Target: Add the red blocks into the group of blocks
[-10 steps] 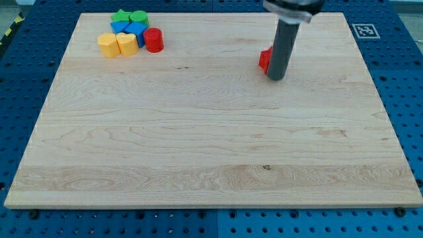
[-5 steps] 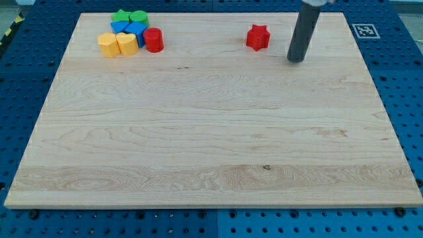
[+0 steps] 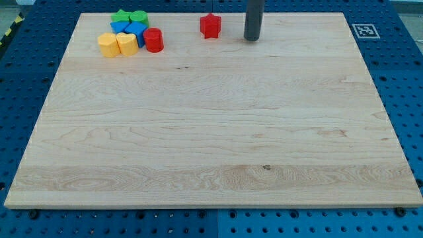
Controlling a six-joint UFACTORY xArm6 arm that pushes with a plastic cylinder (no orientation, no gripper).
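Red star block [image 3: 210, 26] sits apart from group, my tip [image 3: 252, 38] at its right.

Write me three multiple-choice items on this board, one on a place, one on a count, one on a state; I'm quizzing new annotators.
1. Where is my tip relative to the red star block?
A. to the view's right of it
B. to the view's left of it
C. on top of it

2. How many red blocks are on the board?
A. one
B. two
C. three

3. The red cylinder block is
A. alone mid-board
B. against the group
C. under my tip

Answers: 1 A, a gap of bare wood separates them. 2 B, star and cylinder. 3 B, it sits beside the yellow blocks and blue blocks.
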